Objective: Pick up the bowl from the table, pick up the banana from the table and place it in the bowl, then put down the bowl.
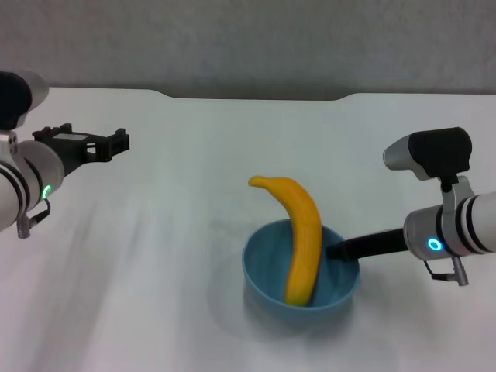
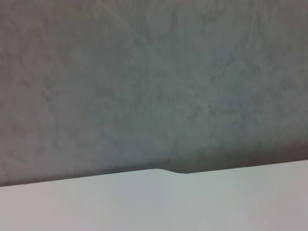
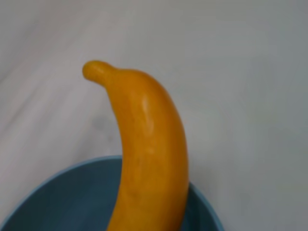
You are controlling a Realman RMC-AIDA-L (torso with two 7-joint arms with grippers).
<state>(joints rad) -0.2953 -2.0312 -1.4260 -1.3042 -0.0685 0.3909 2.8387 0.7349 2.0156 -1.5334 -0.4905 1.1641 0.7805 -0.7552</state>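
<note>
Glossy blue bowl (image 1: 301,273) holds the smooth curved banana (image 1: 298,236), its rim clamped by the right gripper (image 1: 339,249).

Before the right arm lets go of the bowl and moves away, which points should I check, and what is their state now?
1. Banana in the bowl: ok, lower end inside, upper end over the far rim.
2. Bowl resting on the table: cannot tell; it sits low, contact unclear.
3. Right gripper at the bowl's right rim: ok; whether the jaws grip it, cannot tell.
4. Left gripper away from the bowl: ok, empty, far to the left.
5. Banana stable: cannot tell; it leans on the rim.
</note>
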